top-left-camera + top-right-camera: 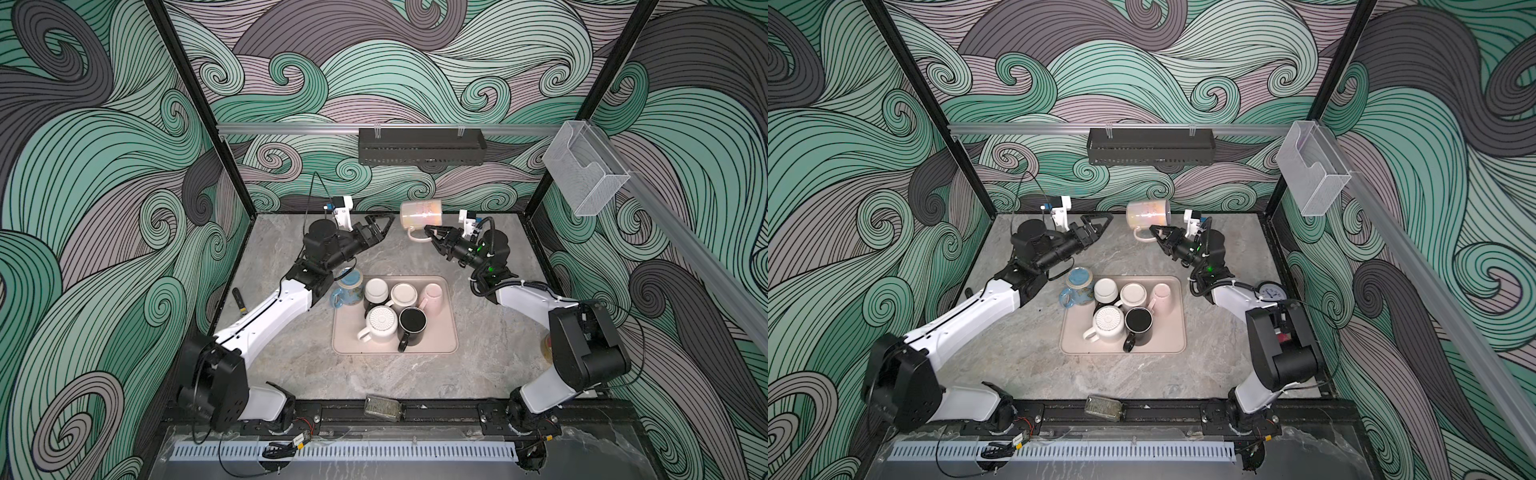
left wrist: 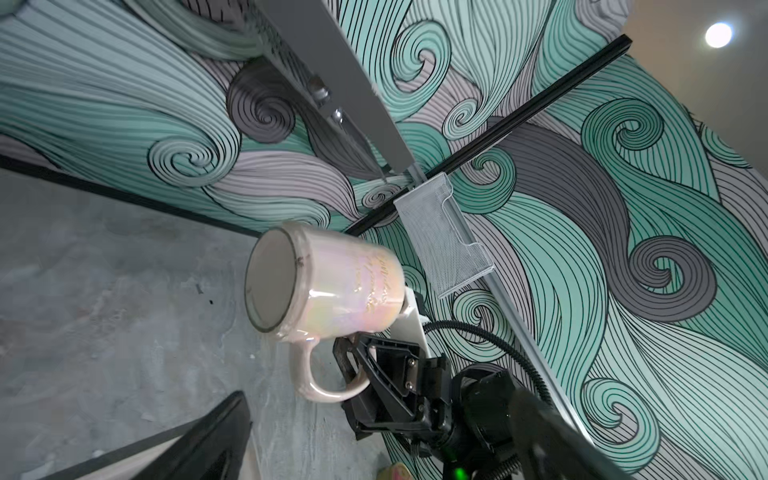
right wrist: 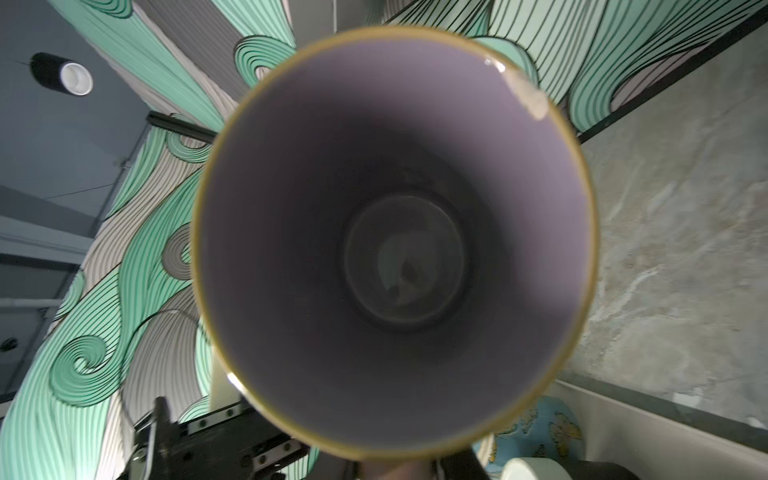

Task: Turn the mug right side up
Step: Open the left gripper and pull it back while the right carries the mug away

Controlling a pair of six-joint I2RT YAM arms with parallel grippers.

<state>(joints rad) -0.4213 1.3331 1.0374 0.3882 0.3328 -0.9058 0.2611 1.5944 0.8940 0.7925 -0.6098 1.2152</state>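
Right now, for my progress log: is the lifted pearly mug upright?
No, on its side: the pearly mug points its base left and mouth right in both top views; the right gripper holds its handle.

Both top views high, steeply down over the table (image 1: pixel 291 365); wrist views close (both on the mug (image 2: pixel 345 286)).

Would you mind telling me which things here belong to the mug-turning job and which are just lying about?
In the job: pearly mug, held sideways by its handle in the right gripper; left gripper, open beside it.
Lying about: tray and its mugs; blue mug on it too; black wall basket; clear wall holder.
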